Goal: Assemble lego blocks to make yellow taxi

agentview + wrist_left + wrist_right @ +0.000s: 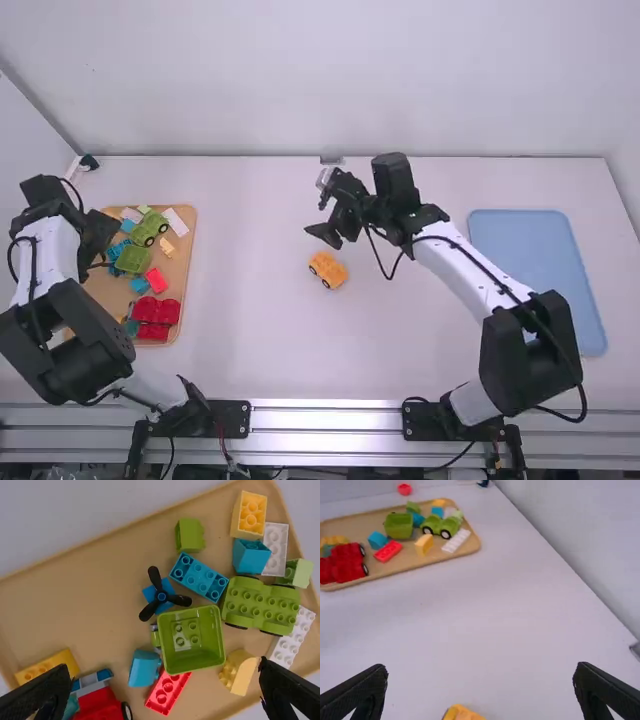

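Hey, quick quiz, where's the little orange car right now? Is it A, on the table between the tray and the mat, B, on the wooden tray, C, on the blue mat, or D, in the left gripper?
A: the orange car sits on the table, with the tray to one side and the blue mat to the other.

Left end effector (pixel 98 235) spread wide, right end effector (pixel 315 218) spread wide
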Robot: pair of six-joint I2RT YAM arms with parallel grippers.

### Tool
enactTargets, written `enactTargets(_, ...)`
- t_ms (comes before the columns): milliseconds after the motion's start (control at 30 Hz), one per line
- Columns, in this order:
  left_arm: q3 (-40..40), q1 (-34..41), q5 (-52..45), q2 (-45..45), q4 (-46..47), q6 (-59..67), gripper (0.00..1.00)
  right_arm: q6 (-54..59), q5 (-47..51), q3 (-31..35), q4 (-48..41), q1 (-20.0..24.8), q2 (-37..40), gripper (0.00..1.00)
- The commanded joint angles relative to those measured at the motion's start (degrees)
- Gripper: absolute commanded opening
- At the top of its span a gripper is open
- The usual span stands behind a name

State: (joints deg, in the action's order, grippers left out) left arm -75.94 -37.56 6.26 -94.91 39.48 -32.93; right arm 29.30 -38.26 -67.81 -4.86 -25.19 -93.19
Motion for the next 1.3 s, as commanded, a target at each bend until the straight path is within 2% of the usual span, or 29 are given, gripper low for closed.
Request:
enactTargets(0, 0.26, 0.17, 0.66, 0.74, -0.48, 1.4, 0.99, 1.18, -0.92, -2.23, -0.33, -1.53, -0.15, 0.99)
enactTargets(100, 0.26, 0.33, -0.55, 0.74, -1.97, 2.08, 0.99, 1.18, -1.18, -2.34, -0.52, -2.45, -0.13, 0.99)
enactTargets(233, 0.24, 0.35, -6.99, 0.72, -4.15, 8.33, 0.99, 1.18, -4.74, -2.29, -1.2, -2.38, -0.15, 0.99)
enactTargets(633, -0.98, 1.03, -6.73, 0.7, -8.33, 8.28, 0.99, 3.76, -5.18, -2.29, -0.94, -2.54, -0.15, 0.99)
enactTargets(733, -4.24, 1.75, -6.86, -0.76, -7.17, 9.81, 0.99, 3.67, -3.96, -2.29, -1.01, -2.56, -0.15, 0.99)
enactTargets(933, -15.91, 3.69, -2.4, -5.73, 0.94, 10.01, 0.99, 3.54, -0.28, -2.29, -0.94, -2.56, -0.15, 0.99)
enactTargets(1000, -23.08, 4.44, -2.4, -9.79, 4.46, 9.88, 0.99, 3.52, -0.44, -2.29, -0.98, -2.43, -0.15, 0.99)
enactTargets(1267, -40.39, 3.93, -2.14, -21.51, 15.72, 8.55, 0.99, 3.52, -0.2, -2.29, -1.05, -1.9, -0.15, 0.99)
